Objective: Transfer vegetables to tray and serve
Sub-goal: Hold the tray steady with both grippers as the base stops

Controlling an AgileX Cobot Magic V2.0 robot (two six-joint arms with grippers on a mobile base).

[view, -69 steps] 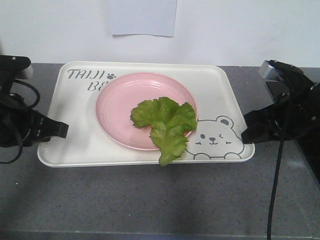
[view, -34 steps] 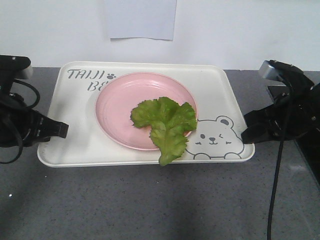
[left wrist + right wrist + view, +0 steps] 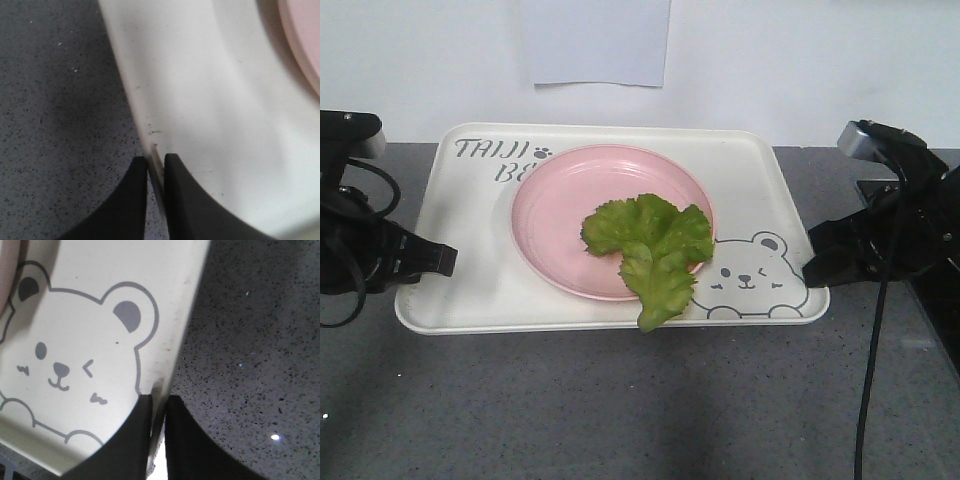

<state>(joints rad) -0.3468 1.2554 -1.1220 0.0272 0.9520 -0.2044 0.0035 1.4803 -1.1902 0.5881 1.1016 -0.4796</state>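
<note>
Speckled dark grey stone forms the table (image 3: pixel 620 400), backed by a white wall carrying one pale sheet of paper (image 3: pixel 595 40) at 12 o'clock. Above the table, held up between the two pincers, is the tray (image 3: pixel 470 240), cream-white with rounded corners, its grey "TAIJI" lettering (image 3: pixel 488 149) toward 11 o'clock and a winking bear drawing (image 3: pixel 752 277) toward 4 o'clock. A round pink plate (image 3: pixel 560 220) sits on the tray, partly covering the second line of lettering. The lettuce leaf (image 3: pixel 652 245), bright green and ruffled, rests on the plate's 5 o'clock portion; its lower tip overhangs the plate rim, crosses bare tray surface and reaches the tray's near edge. The left pincer (image 3: pixel 445 258) meets the tray's edge at 9 o'clock in the front-facing view. The left wrist view shows this pincer (image 3: pixel 156 165) with its two black fingers (image 3: pixel 131 200) drawn together on the thin tray rim, one finger outside over the table, the other inside on the tray floor. The right pincer (image 3: pixel 812 262) meets the tray at 3 o'clock, just beside the bear drawing. The right wrist view shows it (image 3: pixel 159 405) likewise clamped on the rim, fingers (image 3: pixel 187 440) either side of the edge, with the bear's ear close by. Black cables (image 3: pixel 870 350) hang from the right arm.
</note>
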